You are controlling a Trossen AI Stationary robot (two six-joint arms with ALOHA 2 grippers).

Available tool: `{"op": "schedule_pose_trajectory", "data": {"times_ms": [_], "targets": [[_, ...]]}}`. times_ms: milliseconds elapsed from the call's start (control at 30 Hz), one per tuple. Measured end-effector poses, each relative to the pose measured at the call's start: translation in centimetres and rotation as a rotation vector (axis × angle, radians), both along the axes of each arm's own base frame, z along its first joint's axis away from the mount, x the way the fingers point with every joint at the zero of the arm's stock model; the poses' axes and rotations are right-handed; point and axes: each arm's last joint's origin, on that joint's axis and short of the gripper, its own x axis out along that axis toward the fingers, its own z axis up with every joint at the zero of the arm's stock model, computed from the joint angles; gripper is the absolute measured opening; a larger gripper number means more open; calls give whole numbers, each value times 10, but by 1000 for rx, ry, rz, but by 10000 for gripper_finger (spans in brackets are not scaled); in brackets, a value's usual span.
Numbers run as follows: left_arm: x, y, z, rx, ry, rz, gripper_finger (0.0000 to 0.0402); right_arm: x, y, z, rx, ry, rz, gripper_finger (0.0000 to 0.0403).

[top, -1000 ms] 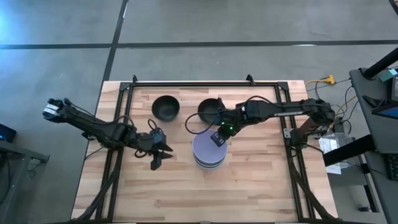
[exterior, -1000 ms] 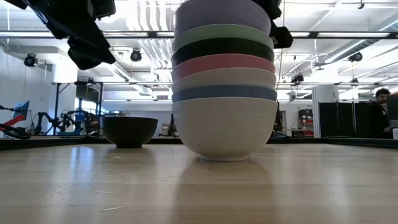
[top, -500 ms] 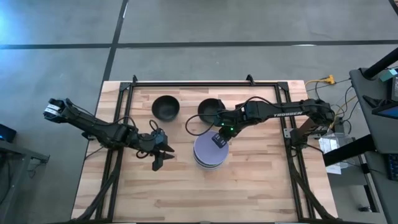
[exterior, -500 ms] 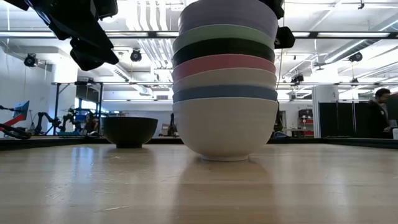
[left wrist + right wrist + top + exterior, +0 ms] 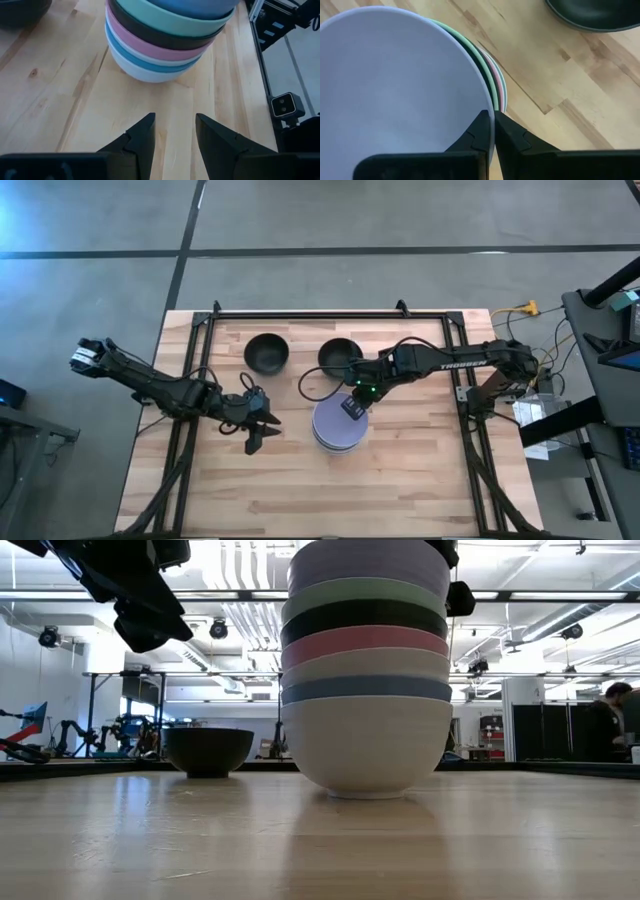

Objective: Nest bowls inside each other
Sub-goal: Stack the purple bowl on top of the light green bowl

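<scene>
Seven bowls sit nested in my stack [image 5: 336, 426], two black bowls [image 5: 266, 353] [image 5: 339, 357] loose behind; right gripper [image 5: 493, 131] pinches the lavender rim [image 5: 481, 85], left gripper [image 5: 174, 136] released.

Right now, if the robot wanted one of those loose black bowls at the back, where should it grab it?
Probably by the rim, from above: the left black bowl sits upright and open, clear of the stack, so one finger can drop inside the wall and one outside.

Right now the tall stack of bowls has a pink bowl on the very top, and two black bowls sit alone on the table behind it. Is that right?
Not quite. The top bowl of the stack is the lavender bowl, as the low view shows; the pink bowl sits lower, in the middle of the stack. The rest holds: two black bowls sit alone behind it.
</scene>
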Motion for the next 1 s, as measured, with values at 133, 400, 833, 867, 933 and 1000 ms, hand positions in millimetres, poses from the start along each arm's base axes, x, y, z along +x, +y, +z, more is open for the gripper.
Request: {"op": "schedule_pose_trajectory", "data": {"times_ms": [133,400,833,867,933,1000], "targets": [[0,0,0,-1,-2,0,125,0,0,0,-7,0,9,12],[0,0,0,-1,-3,0,125,4,0,2,-11,-47,23,12],[0,0,0,-2,-5,0,125,53,3,24,-81,68,200,12],[0,0,1,-3,-6,1,125,55,4,24,-88,79,216,12],[1,0,1,-9,-8,4,125,57,4,27,-112,90,239,12],[0,0,0,-23,-4,14,125,54,4,30,-124,91,250,12]]}}
